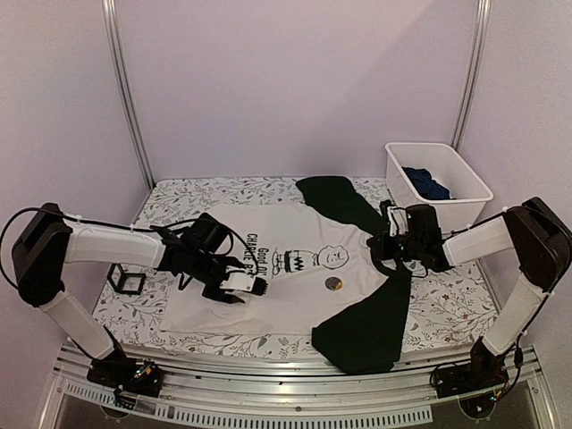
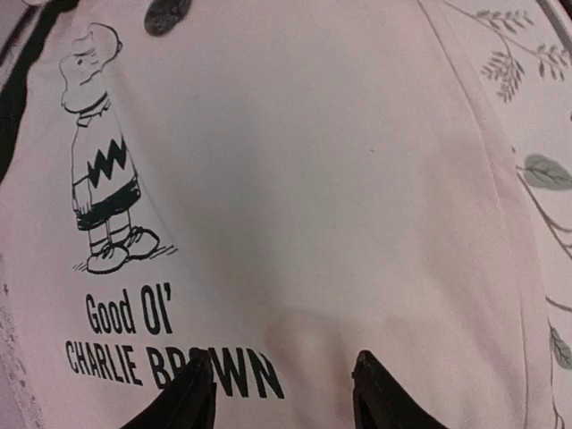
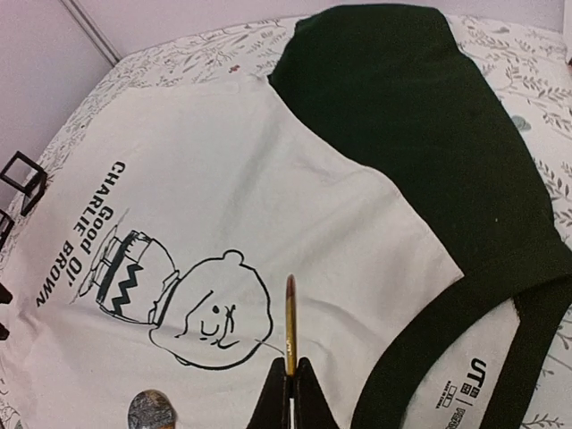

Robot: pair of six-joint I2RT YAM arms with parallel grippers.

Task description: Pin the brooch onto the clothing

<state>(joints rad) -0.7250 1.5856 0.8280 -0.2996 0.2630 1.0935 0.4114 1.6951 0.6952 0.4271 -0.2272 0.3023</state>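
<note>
The white T-shirt (image 1: 286,308) with dark sleeves and the "Good Ol' Charlie Brown" print lies flat on the table; it also shows in the left wrist view (image 2: 313,179) and the right wrist view (image 3: 223,161). A round mottled grey brooch disc (image 1: 332,283) lies on the shirt beside the printed face (image 3: 150,411), and shows at the top of the left wrist view (image 2: 165,16). My right gripper (image 3: 291,368) is shut on a thin gold brooch piece (image 3: 290,322), seen edge-on, above the shirt near the collar (image 1: 382,247). My left gripper (image 2: 284,371) is open and empty, low over the shirt by the word "BROWN" (image 1: 239,288).
A white bin (image 1: 465,179) at the back right holds a dark blue garment (image 1: 427,185). A small black open box (image 1: 127,281) stands on the floral cloth (image 1: 179,201) left of the shirt and shows in the right wrist view (image 3: 20,174).
</note>
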